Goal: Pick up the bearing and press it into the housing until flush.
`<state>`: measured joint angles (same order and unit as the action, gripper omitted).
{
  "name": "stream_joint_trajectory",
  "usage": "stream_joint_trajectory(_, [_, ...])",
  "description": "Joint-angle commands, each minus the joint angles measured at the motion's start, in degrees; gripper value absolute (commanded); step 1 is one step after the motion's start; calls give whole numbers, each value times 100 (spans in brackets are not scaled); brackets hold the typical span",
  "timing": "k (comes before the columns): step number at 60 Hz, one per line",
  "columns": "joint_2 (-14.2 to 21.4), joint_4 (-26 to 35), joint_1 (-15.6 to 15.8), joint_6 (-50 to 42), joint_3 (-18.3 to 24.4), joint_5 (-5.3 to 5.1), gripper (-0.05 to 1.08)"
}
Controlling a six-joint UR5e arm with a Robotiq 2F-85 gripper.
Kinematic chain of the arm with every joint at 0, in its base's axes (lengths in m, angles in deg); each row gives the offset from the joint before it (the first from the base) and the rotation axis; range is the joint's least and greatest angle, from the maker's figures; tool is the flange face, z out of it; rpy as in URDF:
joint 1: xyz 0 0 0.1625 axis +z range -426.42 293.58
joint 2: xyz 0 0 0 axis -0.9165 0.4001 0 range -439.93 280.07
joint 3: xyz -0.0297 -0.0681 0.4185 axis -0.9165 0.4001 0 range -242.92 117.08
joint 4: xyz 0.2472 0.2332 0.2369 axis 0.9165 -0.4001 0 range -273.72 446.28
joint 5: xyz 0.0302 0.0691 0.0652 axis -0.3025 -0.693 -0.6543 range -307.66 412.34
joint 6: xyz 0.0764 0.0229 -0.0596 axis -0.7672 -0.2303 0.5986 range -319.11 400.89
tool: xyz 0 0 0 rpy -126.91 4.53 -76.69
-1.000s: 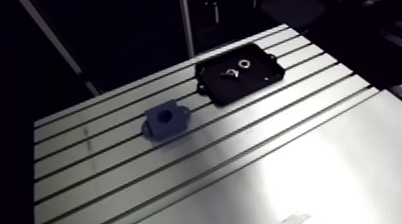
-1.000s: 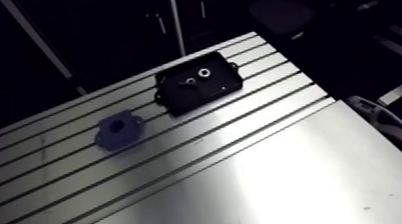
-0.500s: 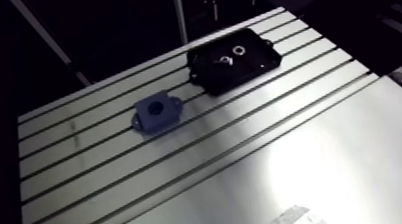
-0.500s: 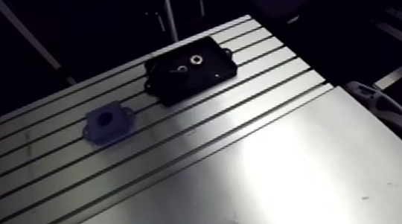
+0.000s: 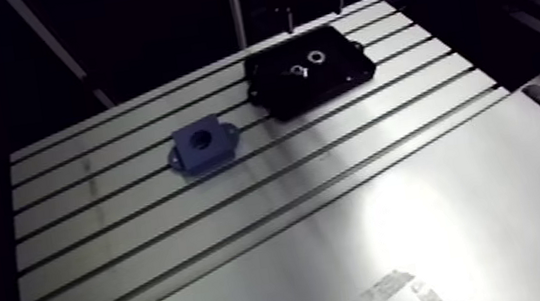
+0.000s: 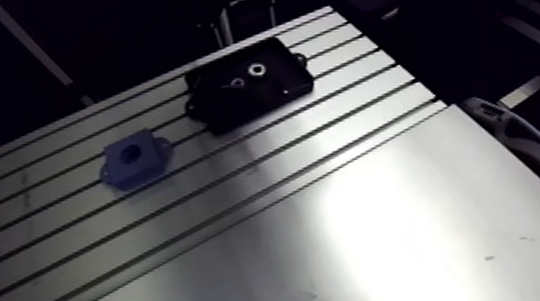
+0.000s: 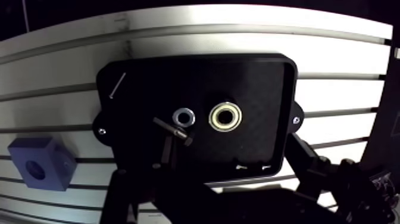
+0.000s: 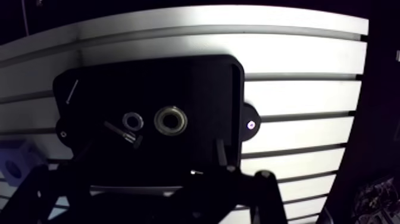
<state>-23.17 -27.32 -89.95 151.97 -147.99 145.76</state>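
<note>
in the arm view the slotted aluminium bench (image 5: 243, 217) carries two things. a black tray (image 5: 330, 83) lies close to the bench's far edge, toward its far right corner, and the bearing (image 5: 314, 56) shows as a bright ring on the tray floor with a smaller bright piece just beside it. the blue housing (image 5: 202, 148) sits on the bare bench, a few slots in from the far edge and apart from the tray, its round bore facing up. the wrist comes down at the far edge above the tray, too dark here to read the jaws. in the wrist view the jaws stand wide apart with nothing held; the tray lies under and ahead of them, its near edge between them. the bearing lies flat near the middle of the tray, its outer ring pale and its centre dark. a small steel ring (image 7: 183, 116) lies just beside it, on the housing's side, and a dark bolt (image 7: 172, 132) lies slantwise close to that ring. a thin pin (image 7: 117, 84) lies near one far corner of the tray. the housing stands off the tray, beside one of its short ends.
</note>
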Motion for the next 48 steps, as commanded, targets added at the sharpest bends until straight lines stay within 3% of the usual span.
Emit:
stream_joint_trajectory(1, [-97,-174,-20,-3,-151,6,1])
stream_joint_trajectory(48, [-188,-271,-38,6,-242,5,1])
